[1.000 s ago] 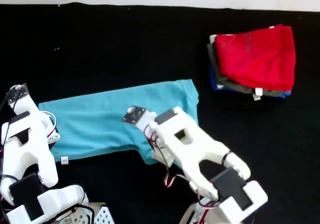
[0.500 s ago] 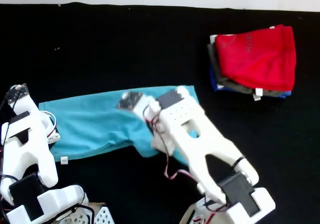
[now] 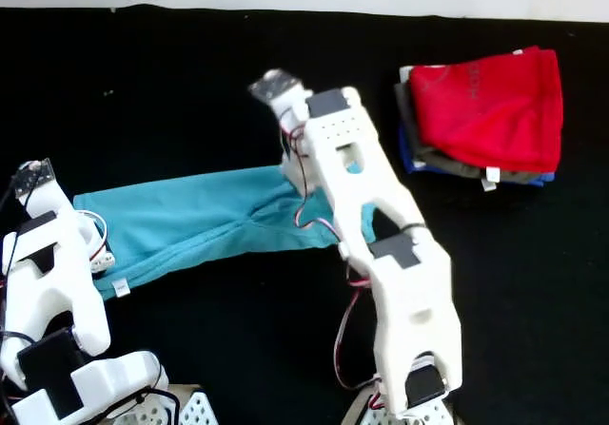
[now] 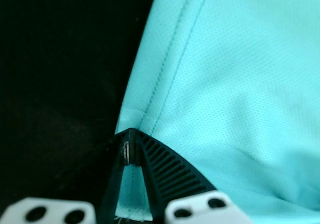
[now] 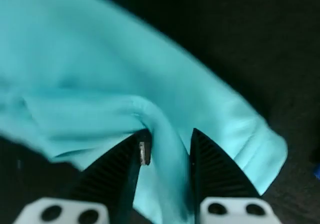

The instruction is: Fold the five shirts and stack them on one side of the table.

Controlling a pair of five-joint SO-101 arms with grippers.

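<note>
A teal shirt (image 3: pixel 190 225) lies as a long narrow band across the left middle of the black table (image 3: pixel 171 92). My right gripper (image 3: pixel 293 182) sits at the band's right end, partly open over a fold of the teal shirt (image 5: pixel 100 83). In the right wrist view, cloth bunches between the right gripper's (image 5: pixel 167 144) jaws. At the band's left end, my left gripper (image 3: pixel 103 254) is shut on the hem. In the left wrist view, the left gripper's (image 4: pixel 131 151) tips meet on the teal shirt (image 4: pixel 225 83). A stack of folded shirts (image 3: pixel 485 111), red on top, rests at the far right.
The right arm (image 3: pixel 381 244) stretches from the table's near edge over the shirt's right part and hides it. Both arm bases stand at the near edge. Bare black table lies behind the shirt and between the shirt and the stack.
The right gripper has travelled away from the near edge toward the far side, carrying the shirt's near edge with it. The shirt has narrowed into a band. The left arm has stayed put.
</note>
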